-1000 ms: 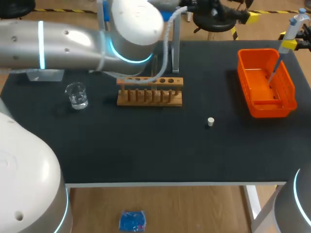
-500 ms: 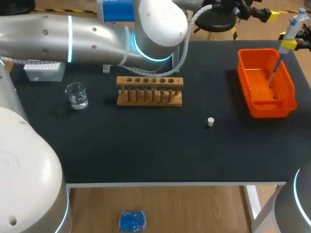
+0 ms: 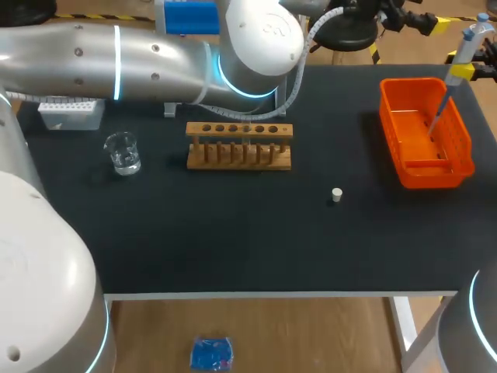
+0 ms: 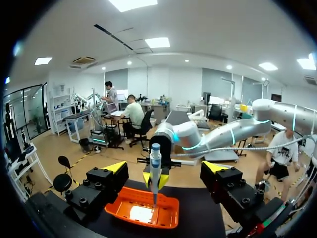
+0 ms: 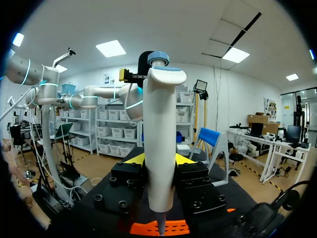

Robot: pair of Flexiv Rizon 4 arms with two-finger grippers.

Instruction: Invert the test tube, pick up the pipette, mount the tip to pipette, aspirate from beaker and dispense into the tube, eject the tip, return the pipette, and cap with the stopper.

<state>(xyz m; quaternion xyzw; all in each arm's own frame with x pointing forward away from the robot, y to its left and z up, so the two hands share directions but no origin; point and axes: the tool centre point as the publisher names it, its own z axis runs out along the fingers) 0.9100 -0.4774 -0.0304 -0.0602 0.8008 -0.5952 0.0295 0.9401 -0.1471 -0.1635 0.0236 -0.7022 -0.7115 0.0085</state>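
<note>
**Pipette held upright over the orange basket**

The right gripper [image 5: 159, 159] is pinching the pipette [image 5: 161, 139] upright between its yellow tips. The pipette's thin end is hanging over the orange basket [image 3: 425, 175], possibly dipping inside. The left gripper [image 4: 166, 167] is hovering with fingers spread wide, facing the pipette across a gap. The stopper [image 3: 336, 194] is lying on the table [image 3: 233, 233], well apart from the wooden rack [image 3: 239, 145] and the beaker [image 3: 123, 152].

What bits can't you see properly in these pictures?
- Tip box, head view: the left arm covers its far part.
- Test tube, head view: too small and clear to tell whether one stands in the rack.
- Pipette, head view: its lower end is too thin to tell whether a tip is mounted.
- Beaker, head view: too small to see how full it is.
</note>
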